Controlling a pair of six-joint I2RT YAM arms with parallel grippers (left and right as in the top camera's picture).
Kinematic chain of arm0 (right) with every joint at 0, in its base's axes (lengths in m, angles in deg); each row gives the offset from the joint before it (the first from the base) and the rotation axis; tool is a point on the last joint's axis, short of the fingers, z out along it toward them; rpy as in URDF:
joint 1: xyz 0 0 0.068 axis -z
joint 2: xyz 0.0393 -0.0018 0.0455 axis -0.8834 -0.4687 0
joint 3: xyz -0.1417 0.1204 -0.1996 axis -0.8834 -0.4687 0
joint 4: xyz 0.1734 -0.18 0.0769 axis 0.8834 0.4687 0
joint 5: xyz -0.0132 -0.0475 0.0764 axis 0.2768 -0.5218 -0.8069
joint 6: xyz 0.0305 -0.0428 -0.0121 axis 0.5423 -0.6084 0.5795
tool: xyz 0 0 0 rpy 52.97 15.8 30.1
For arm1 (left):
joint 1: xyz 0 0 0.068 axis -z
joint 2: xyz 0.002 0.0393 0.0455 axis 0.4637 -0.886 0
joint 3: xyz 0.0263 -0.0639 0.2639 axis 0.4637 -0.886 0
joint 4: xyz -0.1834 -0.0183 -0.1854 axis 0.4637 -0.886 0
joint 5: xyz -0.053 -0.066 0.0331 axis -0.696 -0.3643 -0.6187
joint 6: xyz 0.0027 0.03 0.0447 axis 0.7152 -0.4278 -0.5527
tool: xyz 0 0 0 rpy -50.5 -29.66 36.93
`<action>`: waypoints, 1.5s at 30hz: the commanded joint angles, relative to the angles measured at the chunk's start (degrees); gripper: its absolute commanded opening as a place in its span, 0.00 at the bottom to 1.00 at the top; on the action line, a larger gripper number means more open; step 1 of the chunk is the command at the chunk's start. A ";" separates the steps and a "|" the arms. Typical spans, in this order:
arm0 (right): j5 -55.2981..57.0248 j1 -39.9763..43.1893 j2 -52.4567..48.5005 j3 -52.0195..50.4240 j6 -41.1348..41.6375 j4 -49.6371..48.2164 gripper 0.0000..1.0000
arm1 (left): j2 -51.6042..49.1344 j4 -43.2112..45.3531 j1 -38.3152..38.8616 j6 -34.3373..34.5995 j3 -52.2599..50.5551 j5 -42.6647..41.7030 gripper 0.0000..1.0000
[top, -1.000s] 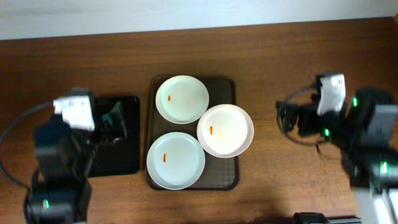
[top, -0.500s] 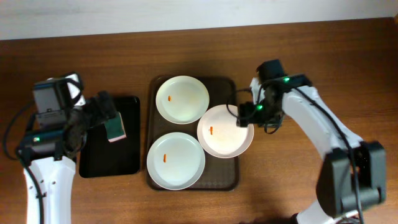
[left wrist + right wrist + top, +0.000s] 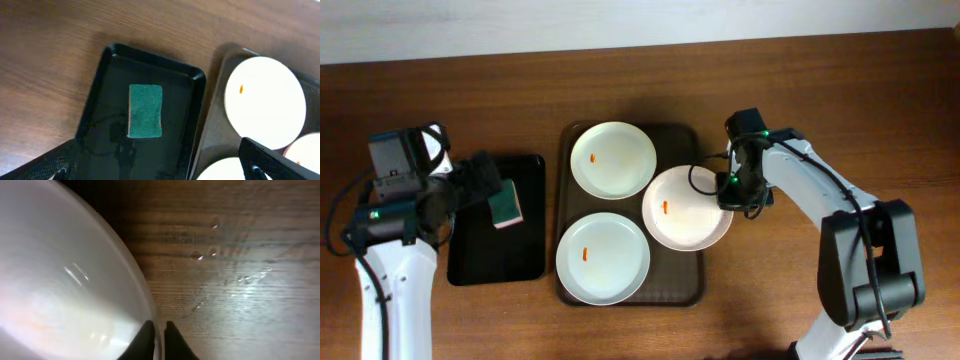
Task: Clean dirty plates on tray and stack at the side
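Your right hand (image 3: 733,190) pinches the right plate's (image 3: 685,212) rim, left hand (image 3: 486,188) open above the sponge (image 3: 145,110); next, let go of the plate.

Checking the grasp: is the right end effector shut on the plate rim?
Shut: the right end effector has the right-hand plate's rim pinched between its jaws, no gap visible.

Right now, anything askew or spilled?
Yes. The right plate overhangs the right rim of the tray, with the right tool closed on its edge. A few wet droplets glint on the table beside it.
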 commanded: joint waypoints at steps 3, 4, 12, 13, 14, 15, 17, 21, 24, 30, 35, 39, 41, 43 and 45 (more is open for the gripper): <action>1.27 -0.02 3.91 3.45 -1.22 1.53 0.49 | -1.20 -0.37 0.20 -6.95 0.66 -3.37 1.00; 1.29 -0.02 4.87 4.13 -2.32 1.79 0.51 | -1.68 -0.35 0.48 -7.19 0.63 -3.15 0.99; -6.34 -0.09 14.21 8.35 -3.58 2.82 0.57 | -30.29 5.20 5.33 0.04 0.63 10.38 0.67; -6.58 -0.13 14.21 8.35 -3.56 2.78 0.57 | -33.38 7.06 3.69 0.39 0.63 9.88 0.63; -6.95 -0.17 14.21 8.35 -3.56 2.32 0.57 | -35.85 8.98 2.58 0.13 0.63 9.46 0.60; -6.95 -0.17 14.21 8.35 -3.56 1.90 0.57 | -38.49 10.16 1.95 -0.26 0.63 9.46 0.52; -6.97 -0.24 14.21 8.35 -3.56 1.77 0.58 | -42.99 11.50 1.88 -1.18 0.63 8.09 0.14; -6.95 -0.50 14.21 8.35 -3.56 1.75 0.58 | -42.69 9.27 1.88 -3.45 1.95 5.20 0.00; -6.95 -0.48 14.23 8.35 -3.56 1.75 0.58 | -38.27 4.04 1.88 -4.61 6.12 1.92 0.14; -6.95 -0.48 14.21 8.35 -3.56 1.75 0.58 | -34.40 0.00 1.92 -6.29 6.36 4.59 0.62; -6.93 -0.48 14.21 8.35 -3.56 1.70 0.59 | -34.51 1.64 2.05 -6.29 5.09 7.52 0.50; -6.95 -0.48 14.21 8.35 -3.56 0.66 0.59 | -34.51 12.35 3.67 -6.29 -3.45 7.41 0.35; -6.95 -0.48 14.21 8.35 -3.54 0.42 0.59 | -34.51 16.48 3.82 -6.32 -7.50 7.56 0.18; -6.97 -0.48 14.21 8.35 -3.54 0.46 0.59 | -34.51 18.38 3.82 -6.27 -9.97 7.39 0.06; -6.97 -0.48 14.23 8.35 -3.56 0.44 0.59 | -34.49 18.05 3.82 -6.32 -10.62 7.08 0.00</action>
